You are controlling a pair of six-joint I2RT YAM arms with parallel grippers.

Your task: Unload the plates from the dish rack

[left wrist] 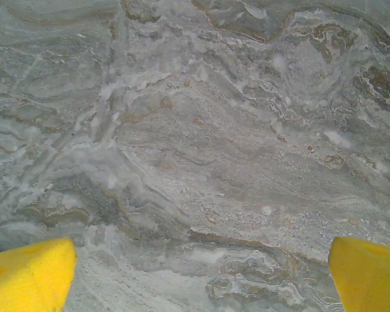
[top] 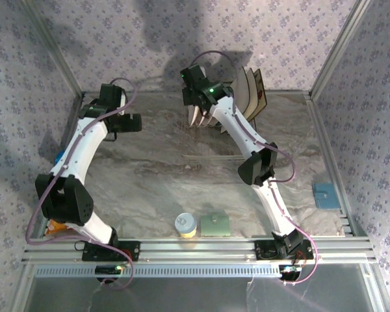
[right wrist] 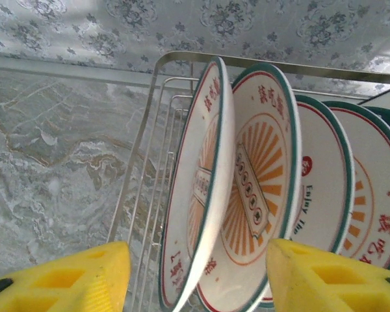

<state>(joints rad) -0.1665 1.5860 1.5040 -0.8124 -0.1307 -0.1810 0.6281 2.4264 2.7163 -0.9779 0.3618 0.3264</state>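
A robot lab test booth: aluminium frame rail (top: 195, 247) at 6 o'clock, floral-papered panel (top: 149, 39) at 12, marble-look tabletop (top: 149, 179) between

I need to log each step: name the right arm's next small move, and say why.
Probably nudge the right gripper sideways until only the end plate sits inside its open jaws, then close on the rim. Two upright round plates in the dish rack stand between the jaws, so closing here may pinch both.
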